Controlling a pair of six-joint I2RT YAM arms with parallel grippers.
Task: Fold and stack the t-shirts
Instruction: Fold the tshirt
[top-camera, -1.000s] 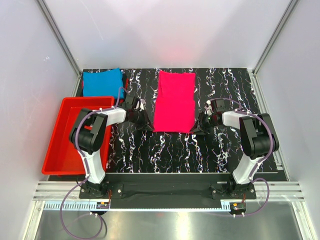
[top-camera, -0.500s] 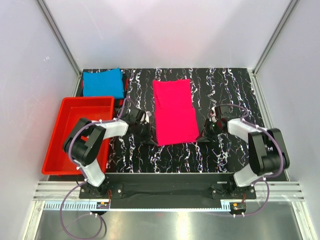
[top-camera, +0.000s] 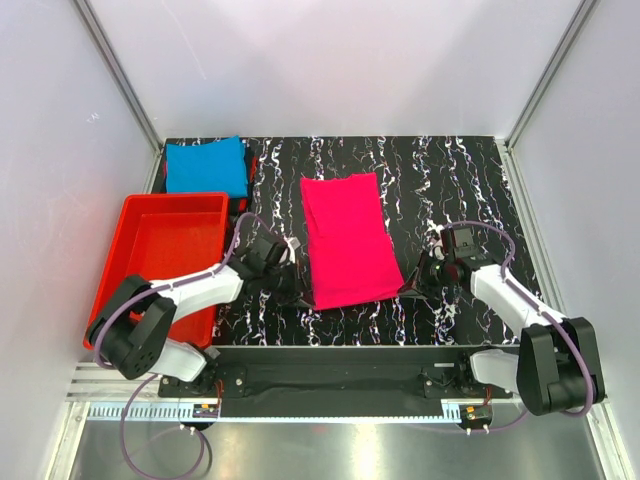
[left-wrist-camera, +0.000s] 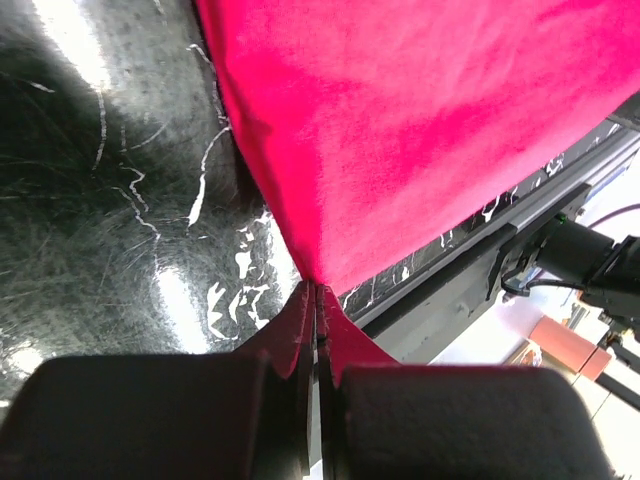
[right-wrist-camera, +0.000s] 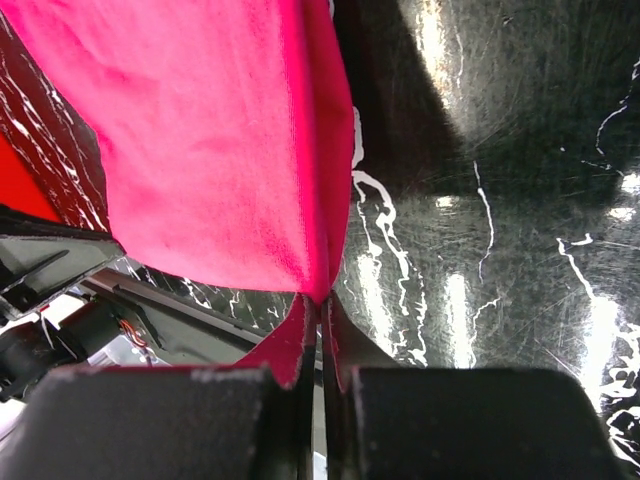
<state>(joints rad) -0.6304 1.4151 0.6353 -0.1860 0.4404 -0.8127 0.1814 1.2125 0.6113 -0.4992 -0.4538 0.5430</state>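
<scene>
Plain magenta shirt (top-camera: 348, 240), turquoise shirt (top-camera: 206, 166) — red tray (top-camera: 172, 199), white-veined black table (top-camera: 450, 180).

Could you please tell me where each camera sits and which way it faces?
Top: above, behind the robot, facing down on the table, pink shirt, blue shirt, red tray; left hand and right hand show.
Left wrist: facing along its shut hand at the shirt's pinched corner.
Right wrist: same, opposite corner.
Shared: all see the pink shirt.
</scene>
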